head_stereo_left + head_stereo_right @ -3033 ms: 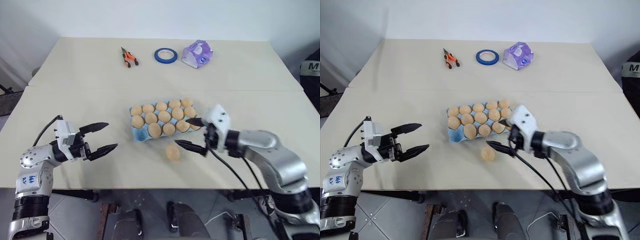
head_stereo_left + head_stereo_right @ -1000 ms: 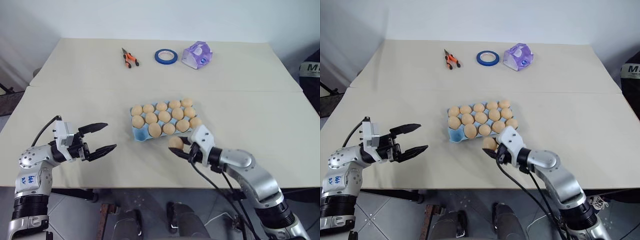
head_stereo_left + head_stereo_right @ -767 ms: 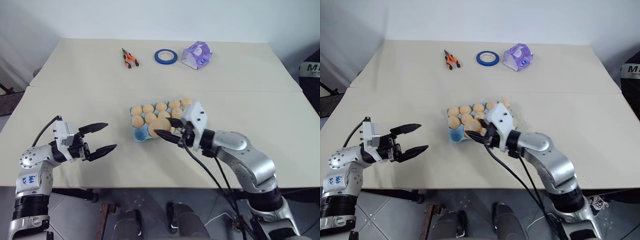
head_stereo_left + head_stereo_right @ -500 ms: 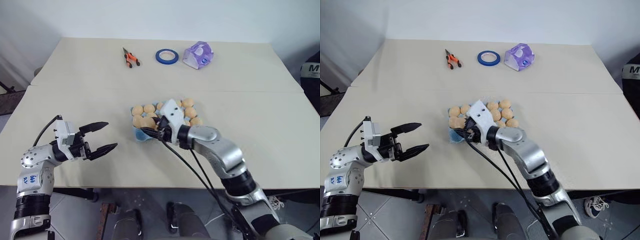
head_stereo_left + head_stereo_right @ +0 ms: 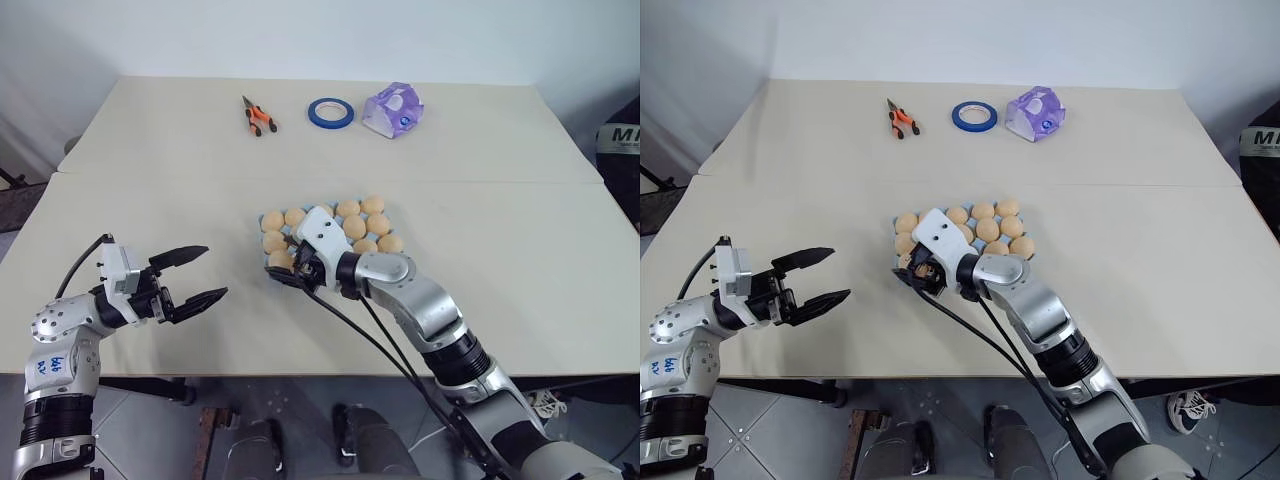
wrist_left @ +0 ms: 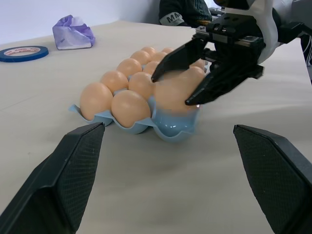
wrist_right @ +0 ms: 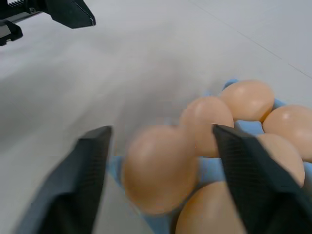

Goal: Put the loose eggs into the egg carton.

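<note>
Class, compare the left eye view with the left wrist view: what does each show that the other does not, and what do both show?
Left eye view alone: the orange-handled pliers at the table's far side. Left wrist view alone: the empty blue cup at the egg carton's near corner, with a blurred egg between the right gripper's open fingers above it. Both: the egg carton, blue tape ring, purple packet, right gripper.

Two robot arms with rounded, silver-grey metal casings, jointed in segments. Each wrist carries a white, boxy plastic block, and from it extends a two-fingered black end effector. The left end effector (image 5: 203,273) has long, tapering fingers whose inner faces (image 6: 73,170) show a fine cross-hatched texture. The right end effector (image 5: 290,262) looks alike. Thin black cables trail from both wrists. Blue handwritten marks sit on the left forearm's casing.
</note>
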Robot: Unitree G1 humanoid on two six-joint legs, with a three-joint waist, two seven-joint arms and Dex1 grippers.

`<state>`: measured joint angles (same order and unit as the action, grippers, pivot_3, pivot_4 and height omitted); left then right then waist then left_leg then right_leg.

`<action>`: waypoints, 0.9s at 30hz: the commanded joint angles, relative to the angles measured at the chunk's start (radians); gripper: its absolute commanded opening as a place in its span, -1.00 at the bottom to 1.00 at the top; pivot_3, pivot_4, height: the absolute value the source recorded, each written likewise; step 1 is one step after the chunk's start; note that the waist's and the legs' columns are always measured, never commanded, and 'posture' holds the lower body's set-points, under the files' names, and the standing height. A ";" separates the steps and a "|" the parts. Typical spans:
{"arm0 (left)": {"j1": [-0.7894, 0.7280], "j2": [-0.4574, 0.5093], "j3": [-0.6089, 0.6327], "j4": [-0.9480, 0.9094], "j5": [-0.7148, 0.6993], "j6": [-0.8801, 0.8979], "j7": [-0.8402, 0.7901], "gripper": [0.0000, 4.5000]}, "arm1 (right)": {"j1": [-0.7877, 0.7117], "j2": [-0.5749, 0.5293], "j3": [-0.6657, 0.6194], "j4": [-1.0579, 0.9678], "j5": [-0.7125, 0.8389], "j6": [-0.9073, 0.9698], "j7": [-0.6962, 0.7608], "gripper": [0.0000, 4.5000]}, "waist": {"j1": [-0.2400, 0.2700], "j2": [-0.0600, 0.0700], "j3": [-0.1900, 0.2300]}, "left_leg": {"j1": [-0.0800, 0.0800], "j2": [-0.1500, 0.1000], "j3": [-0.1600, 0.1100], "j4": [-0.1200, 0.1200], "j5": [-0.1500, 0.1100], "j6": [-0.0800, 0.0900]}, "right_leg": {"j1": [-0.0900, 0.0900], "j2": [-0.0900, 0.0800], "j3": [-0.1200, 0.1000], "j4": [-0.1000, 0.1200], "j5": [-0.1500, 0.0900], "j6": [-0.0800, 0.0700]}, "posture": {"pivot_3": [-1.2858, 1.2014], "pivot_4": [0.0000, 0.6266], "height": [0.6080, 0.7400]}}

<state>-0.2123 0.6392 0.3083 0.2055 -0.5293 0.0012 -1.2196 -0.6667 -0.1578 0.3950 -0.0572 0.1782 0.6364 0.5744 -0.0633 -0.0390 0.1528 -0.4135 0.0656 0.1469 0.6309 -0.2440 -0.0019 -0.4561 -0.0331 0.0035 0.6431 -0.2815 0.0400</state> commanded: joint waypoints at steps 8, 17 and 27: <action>-0.023 0.017 0.015 -0.031 -0.008 0.009 0.031 1.00 | -0.040 -0.042 -0.064 -0.117 0.034 0.019 0.049 0.99 | -0.023 -0.012 -0.053 | 0.006 0.003 0.010 0.001 -0.003 -0.006 | -0.001 0.004 -0.003 0.000 0.001 -0.003 | 0.03 -1.00 1.00; -0.045 0.001 0.019 -0.031 -0.002 0.024 0.095 1.00 | 0.081 -0.272 -0.223 -0.233 0.109 -0.021 0.177 0.99 | -0.021 -0.012 -0.068 | 0.011 0.005 0.009 -0.001 -0.001 -0.005 | 0.007 0.004 -0.007 -0.009 0.006 -0.005 | 0.03 -1.00 1.00; 0.027 -0.036 0.004 -0.093 0.008 0.019 0.174 1.00 | 0.443 -0.454 -0.417 -0.138 0.209 -0.411 0.480 0.99 | -0.022 -0.011 -0.070 | 0.012 0.004 0.008 -0.001 -0.002 -0.006 | 0.011 0.008 -0.008 -0.015 0.006 -0.004 | 0.03 -1.00 1.00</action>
<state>-0.1962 0.6043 0.3116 0.1584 -0.5239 0.0409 -1.0558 -0.2203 -0.6049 0.0203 -0.2055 0.3631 0.2897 1.0284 -0.0852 -0.0500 0.0830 -0.4000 0.0687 0.1550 0.6297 -0.2463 -0.0076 -0.4446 -0.0250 -0.0041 0.6287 -0.2747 0.0363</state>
